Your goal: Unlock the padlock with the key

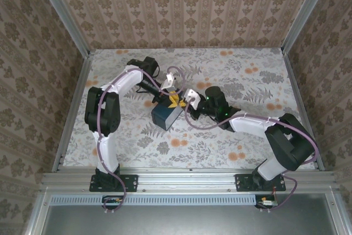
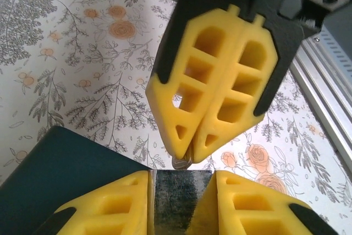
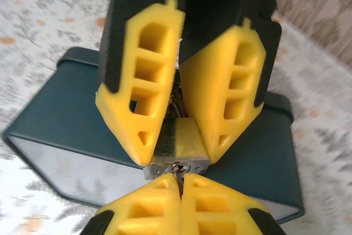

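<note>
The small padlock (image 3: 179, 144) is clamped by its body between the fingers of my left gripper (image 3: 177, 157), keyhole end facing my right wrist camera. In the left wrist view the padlock (image 2: 173, 199) is a grey block between the yellow fingertips of my left gripper (image 2: 181, 182). My right gripper (image 3: 180, 184) is shut on the thin key (image 3: 177, 174), whose tip sits in the keyhole. In the left wrist view the key (image 2: 184, 162) pokes from the right gripper (image 2: 190, 151) and touches the lock. In the top view, left gripper (image 1: 171, 98) and right gripper (image 1: 183, 99) meet.
The dark blue tin box (image 1: 165, 116) lies directly under and behind the lock, seen as the tin box (image 3: 66, 108) and the box (image 2: 60, 180). Floral tablecloth (image 1: 231, 70) surrounds it. A metal rail (image 2: 324, 97) runs along the table's edge.
</note>
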